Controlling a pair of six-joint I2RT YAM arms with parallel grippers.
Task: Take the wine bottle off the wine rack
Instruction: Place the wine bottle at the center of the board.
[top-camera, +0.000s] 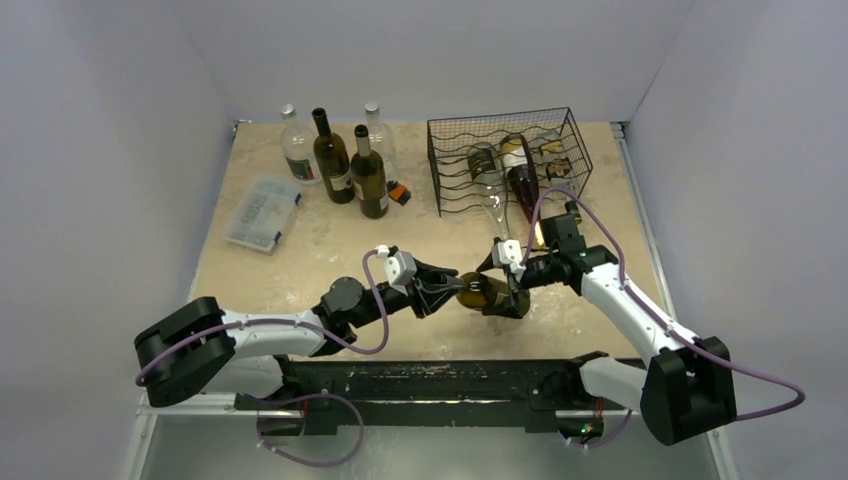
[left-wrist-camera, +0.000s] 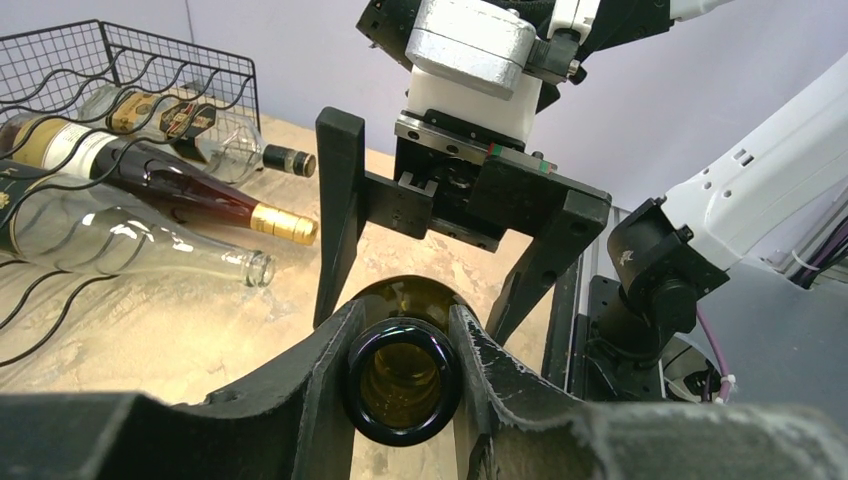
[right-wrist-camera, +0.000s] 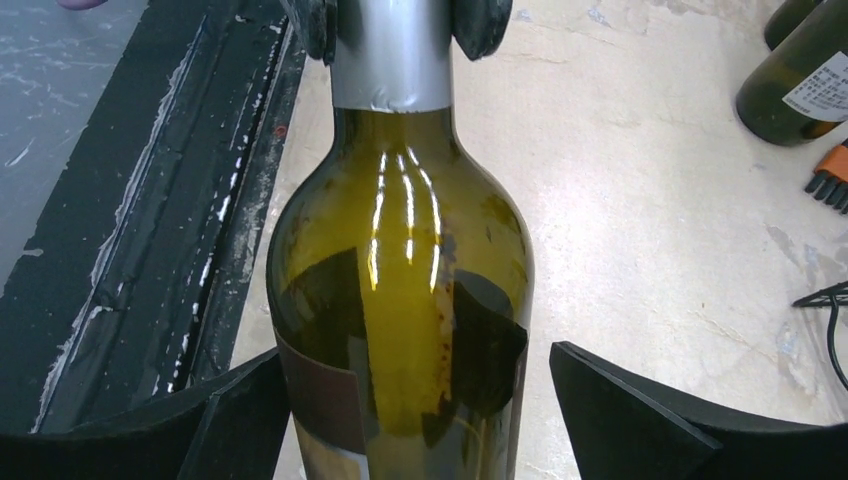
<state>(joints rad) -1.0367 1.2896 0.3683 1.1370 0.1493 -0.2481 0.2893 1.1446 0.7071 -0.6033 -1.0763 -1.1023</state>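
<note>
An olive-green wine bottle (top-camera: 492, 293) is held tilted, neck up, above the table, clear of the black wire rack (top-camera: 445, 135). My left gripper (top-camera: 452, 287) is shut on its neck; the left wrist view shows the open mouth (left-wrist-camera: 403, 380) between the fingers. My right gripper (top-camera: 512, 280) is open, its fingers (right-wrist-camera: 620, 420) on either side of the bottle's body (right-wrist-camera: 400, 280), with a gap on the right side. The rack (left-wrist-camera: 60, 60) at the back right holds a clear bottle (top-camera: 490, 190), a red one with gold foil (top-camera: 520, 180) and another behind them.
Several upright bottles (top-camera: 340, 160) stand at the back left. A small clear plastic compartment box (top-camera: 262, 212) lies left of them. A small orange and black object (top-camera: 399, 193) lies by the bottles. A black rail (top-camera: 440, 380) runs along the near edge.
</note>
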